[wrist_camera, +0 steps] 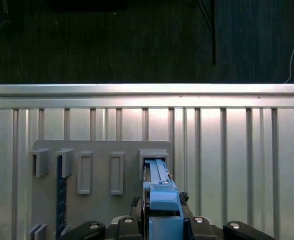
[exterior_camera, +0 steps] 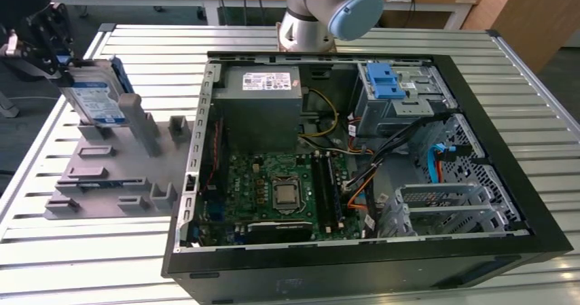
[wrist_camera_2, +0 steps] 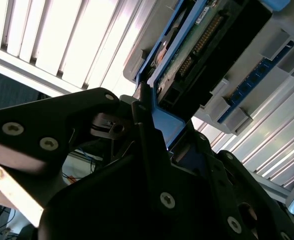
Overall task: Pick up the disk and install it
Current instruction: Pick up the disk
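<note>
In the exterior view, the gripper (exterior_camera: 62,64) is in the upper corner at the exterior view's left. It is clamped on the upper edge of the disk (exterior_camera: 95,94). The disk stands upright, a little tilted, and its white-and-blue label faces the camera. It is over the far end of the grey holder rack (exterior_camera: 104,183), which lies on the slatted metal table (exterior_camera: 81,250). The lower edge of the disk is at the rack's posts; I cannot tell if it sits in a slot. The open computer case (exterior_camera: 363,264) lies to the exterior view's right of the rack, well apart from the disk.

In the second wrist view, the black fingers (wrist_camera_2: 144,140) press on the blue bracket of the disk (wrist_camera_2: 197,45) from both sides.

In the first wrist view, the disk (wrist_camera: 159,192) shows edge-on between the gripper's parts, and its far end reaches a slot of the rack (wrist_camera: 102,150).
</note>
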You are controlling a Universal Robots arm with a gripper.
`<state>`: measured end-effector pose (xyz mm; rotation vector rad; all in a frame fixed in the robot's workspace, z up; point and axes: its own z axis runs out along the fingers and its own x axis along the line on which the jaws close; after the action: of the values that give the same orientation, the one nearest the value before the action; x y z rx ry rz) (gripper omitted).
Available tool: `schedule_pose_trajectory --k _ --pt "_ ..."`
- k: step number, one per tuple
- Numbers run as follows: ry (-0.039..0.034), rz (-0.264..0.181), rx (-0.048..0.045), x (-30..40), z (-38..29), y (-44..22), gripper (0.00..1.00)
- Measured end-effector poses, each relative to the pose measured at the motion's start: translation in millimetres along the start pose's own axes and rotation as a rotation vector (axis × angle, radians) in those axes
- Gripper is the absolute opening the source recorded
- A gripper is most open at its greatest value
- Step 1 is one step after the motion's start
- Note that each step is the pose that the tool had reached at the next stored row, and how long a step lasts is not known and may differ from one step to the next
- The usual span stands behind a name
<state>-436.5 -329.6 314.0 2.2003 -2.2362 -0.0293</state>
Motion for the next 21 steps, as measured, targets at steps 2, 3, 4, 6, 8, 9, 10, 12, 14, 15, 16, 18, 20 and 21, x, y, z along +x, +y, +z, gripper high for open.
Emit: schedule_pose_trajectory --k 2,3,4,6,8,9,10,12,14,15,16,18,20,21 --pt "0.0000 0.000 -0.0001 0.0 -1.2 0.0 0.36" --pt "0.0000 0.000 0.0000 0.0 -1.8 0.0 0.36" --pt "0.0000 0.000 0.0001 0.0 -2.4 0.0 0.36" --pt "0.0000 0.000 0.0001 0.0 -3.8 0.1 0.36" --pt "0.0000 0.000 0.0001 -0.1 -5.2 0.1 0.36" --pt "0.0000 0.000 0.0001 -0.1 -5.8 0.1 0.36" --pt "0.0000 0.000 0.0001 -0.1 -6.5 0.1 0.36" --pt "0.0000 0.000 0.0001 -0.1 -7.8 0.1 0.36" --pt "-0.0001 0.000 0.0001 -0.1 -8.9 0.2 0.36" --pt "0.0000 0.000 0.0001 -0.1 -9.4 0.1 0.36" --pt "0.0000 0.000 0.0001 -0.1 -10.0 0.2 0.36" --pt "0.0000 0.000 0.0002 -0.1 -10.8 0.2 0.36" --pt "-0.0001 0.000 0.0001 -0.1 -11.5 0.2 0.36" --pt "0.0000 0.000 0.0000 -0.1 -11.9 0.2 0.36"
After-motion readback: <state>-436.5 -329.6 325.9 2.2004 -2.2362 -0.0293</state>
